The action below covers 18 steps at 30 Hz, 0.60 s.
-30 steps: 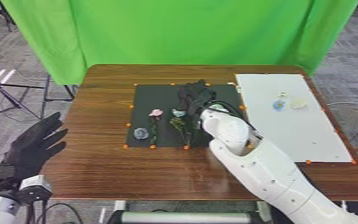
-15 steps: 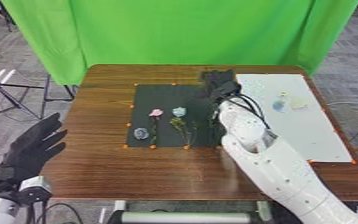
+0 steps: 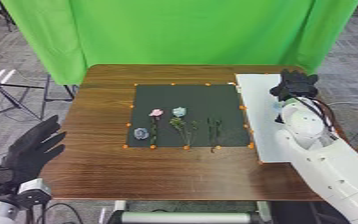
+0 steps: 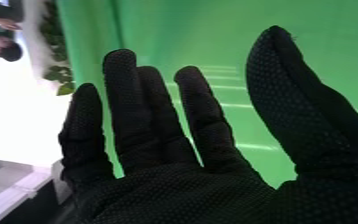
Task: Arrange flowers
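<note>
Arranging seems to be between picks, the right hand over the white sheet and the left hand aside, fingers open and empty, while the pink flower lies on the dark mat, so a gentle pinch likely comes next.

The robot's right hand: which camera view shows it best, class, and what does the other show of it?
The right wrist view: there the right hand appears close up, with straight fingers and thumb set apart. The head view shows it smaller, at the white sheet's far end.
</note>
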Tool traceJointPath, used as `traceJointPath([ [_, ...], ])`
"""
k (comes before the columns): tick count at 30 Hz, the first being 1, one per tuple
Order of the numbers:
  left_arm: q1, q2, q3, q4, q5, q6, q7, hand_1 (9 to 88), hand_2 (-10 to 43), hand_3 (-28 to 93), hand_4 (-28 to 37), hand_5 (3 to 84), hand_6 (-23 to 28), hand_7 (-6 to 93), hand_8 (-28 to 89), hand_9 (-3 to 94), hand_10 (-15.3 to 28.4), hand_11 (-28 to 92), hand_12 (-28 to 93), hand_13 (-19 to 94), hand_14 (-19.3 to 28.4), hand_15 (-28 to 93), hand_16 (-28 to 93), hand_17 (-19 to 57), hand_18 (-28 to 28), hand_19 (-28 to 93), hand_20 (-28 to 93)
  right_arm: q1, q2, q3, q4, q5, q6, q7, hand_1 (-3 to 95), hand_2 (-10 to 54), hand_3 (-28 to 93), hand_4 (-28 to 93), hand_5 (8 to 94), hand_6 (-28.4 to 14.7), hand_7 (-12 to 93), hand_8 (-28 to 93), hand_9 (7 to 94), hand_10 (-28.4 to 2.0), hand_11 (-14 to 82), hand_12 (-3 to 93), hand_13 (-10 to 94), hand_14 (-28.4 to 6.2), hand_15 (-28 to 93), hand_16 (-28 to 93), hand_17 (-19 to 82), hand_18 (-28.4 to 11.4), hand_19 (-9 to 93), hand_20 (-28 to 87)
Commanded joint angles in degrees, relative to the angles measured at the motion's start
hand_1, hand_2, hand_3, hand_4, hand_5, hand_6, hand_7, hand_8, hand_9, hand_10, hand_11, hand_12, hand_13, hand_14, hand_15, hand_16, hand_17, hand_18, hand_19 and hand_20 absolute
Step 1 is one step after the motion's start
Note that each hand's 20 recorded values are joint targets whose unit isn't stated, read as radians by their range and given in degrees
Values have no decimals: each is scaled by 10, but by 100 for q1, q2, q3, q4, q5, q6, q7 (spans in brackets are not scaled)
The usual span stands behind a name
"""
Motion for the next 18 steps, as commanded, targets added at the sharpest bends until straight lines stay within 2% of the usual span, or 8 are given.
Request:
traceJointPath([
  [1, 42, -50, -29, -31, -4, 39, 5, 231, -16, 705, -283, 248, 15, 184, -93, 189, 92, 135, 173, 143, 121, 202, 54, -116, 179, 352, 93, -481, 214, 106, -127, -17, -49, -143, 270, -73, 888, -249, 335, -54, 318, -135, 363, -152, 295, 267, 359, -113, 569, 168, 92, -206, 692, 513],
  [4, 52, -81, -33, -36, 14, 44, -9, 231, -16, 705, -283, 248, 15, 185, -93, 189, 92, 136, 174, 144, 121, 202, 54, -116, 179, 351, 93, -568, 222, 139, -143, -2, -42, -244, 271, -80, 880, -257, 370, -46, 326, -143, 415, -141, 318, 264, 413, -99, 567, 175, 99, -207, 693, 512],
  [10, 43, -67, -31, -32, 6, 42, -15, 232, -16, 705, -283, 248, 16, 184, -94, 189, 92, 138, 175, 144, 121, 202, 55, -116, 179, 352, 93, -575, 202, 86, -10, 133, -82, -376, 276, -89, 877, -271, 434, -26, 351, -158, 512, -114, 347, 251, 510, -80, 571, 205, 125, -203, 704, 516],
  [12, 42, -64, -19, -33, 7, 49, -7, 232, -16, 705, -283, 248, 16, 184, -93, 190, 93, 141, 176, 144, 121, 202, 55, -116, 179, 352, 93, -566, 187, 26, 56, 7, 55, -447, 284, -86, 877, -274, 449, -19, 349, -164, 541, -110, 348, 246, 530, -77, 580, 211, 134, -202, 709, 517],
  [15, 47, -65, -22, -38, 3, 44, -27, 232, -16, 704, -283, 248, 15, 184, -93, 191, 94, 145, 177, 144, 121, 201, 54, -116, 179, 352, 93, -528, 161, -43, 158, -68, 355, -531, 320, -74, 880, -279, 495, 4, 341, -172, 602, -88, 360, 242, 589, -62, 589, 226, 156, -201, 715, 514],
  [17, 42, -63, -22, -36, -1, 52, -32, 232, -16, 704, -283, 248, 16, 184, -93, 191, 93, 146, 177, 144, 121, 201, 55, -117, 179, 354, 94, -510, 162, -82, 205, -78, 547, -589, 347, -78, 867, -281, 522, 14, 348, -179, 638, -80, 324, 295, 613, -58, 589, 242, 165, -198, 719, 512],
  [18, 24, -58, -21, -28, 6, 51, -36, 232, -16, 705, -283, 248, 15, 184, -93, 191, 93, 147, 177, 144, 121, 202, 55, -117, 179, 354, 93, -485, 167, -120, 237, -75, 680, -610, 383, -82, 843, -281, 542, 14, 392, -112, 684, -69, 269, 369, 635, -51, 581, 281, 175, -196, 722, 513],
])
